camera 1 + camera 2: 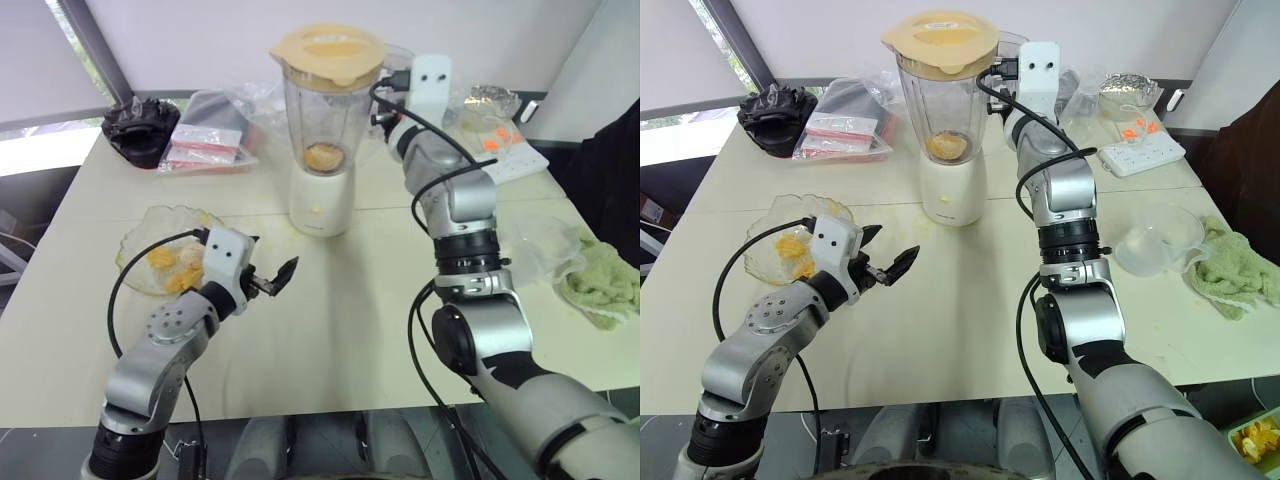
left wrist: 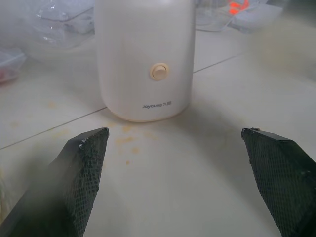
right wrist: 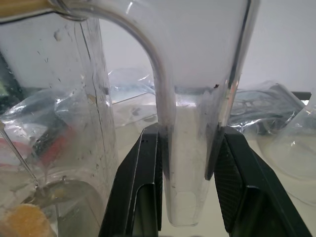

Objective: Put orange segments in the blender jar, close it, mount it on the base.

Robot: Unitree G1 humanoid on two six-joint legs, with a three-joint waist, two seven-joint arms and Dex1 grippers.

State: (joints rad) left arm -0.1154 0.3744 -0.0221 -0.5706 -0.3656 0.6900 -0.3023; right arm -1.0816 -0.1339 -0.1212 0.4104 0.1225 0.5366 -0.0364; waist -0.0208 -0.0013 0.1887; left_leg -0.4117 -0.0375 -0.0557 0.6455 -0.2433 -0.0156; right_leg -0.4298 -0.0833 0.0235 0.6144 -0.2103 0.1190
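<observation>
The blender jar [image 1: 322, 120] stands on the cream-white base [image 1: 321, 200] in the middle of the table, with a flat cream lid [image 1: 328, 52] on its rim. Orange segments [image 1: 323, 156] lie at the jar's bottom. More orange segments [image 1: 172, 268] lie in a scalloped glass dish [image 1: 140, 240] at the left. My right gripper [image 3: 190, 133] is shut on the jar's clear side handle [image 3: 190, 187], one finger on each side. My left gripper [image 1: 892, 245] hovers open and empty over the table between the dish and the base, pointing at the base's pale button [image 2: 159, 71].
A black bundle [image 1: 140, 128] and plastic bags [image 1: 210, 135] lie at the back left. A white power strip [image 1: 515, 160] and a foil bowl [image 1: 1128, 95] sit at the back right. A clear tub [image 1: 1160, 240] and a green cloth [image 1: 600, 280] are at the right.
</observation>
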